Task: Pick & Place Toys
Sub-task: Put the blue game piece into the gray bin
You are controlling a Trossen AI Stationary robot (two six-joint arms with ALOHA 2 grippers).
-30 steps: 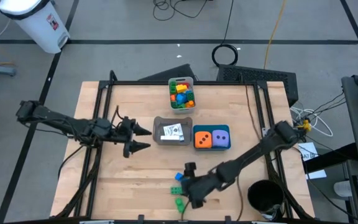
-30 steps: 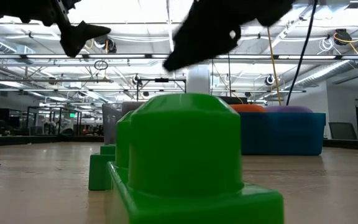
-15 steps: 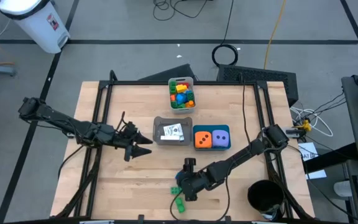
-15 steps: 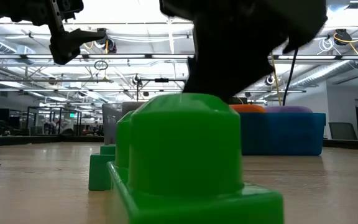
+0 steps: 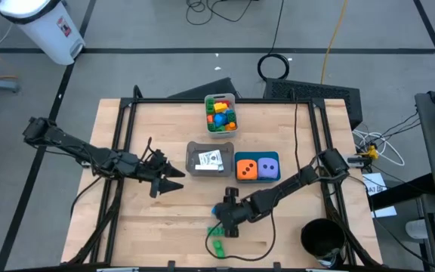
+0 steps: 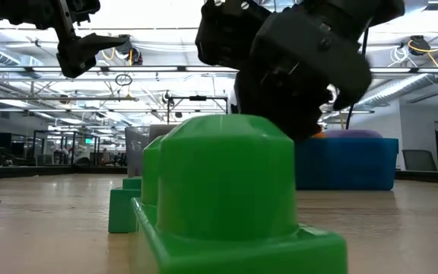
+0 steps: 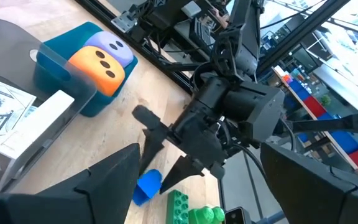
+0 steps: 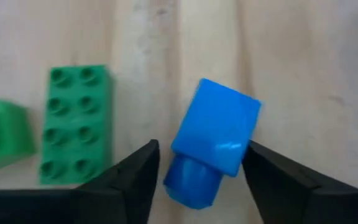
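Straddling the small blue plastic brick (image 8: 213, 140) with open fingers, the right gripper (image 8: 199, 177) hasn't gripped yet; two green plastic bricks (image 8: 77, 123) beside it await, left gripper (image 5: 174, 180) idling open.

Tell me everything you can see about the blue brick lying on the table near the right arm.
The small blue plastic brick is a glossy square block with one round stud, tipped on its side on the bare wooden table. It lies between the open fingers of the right pincer, which do not visibly touch it. A flat green eight-stud brick lies beside it, apart.
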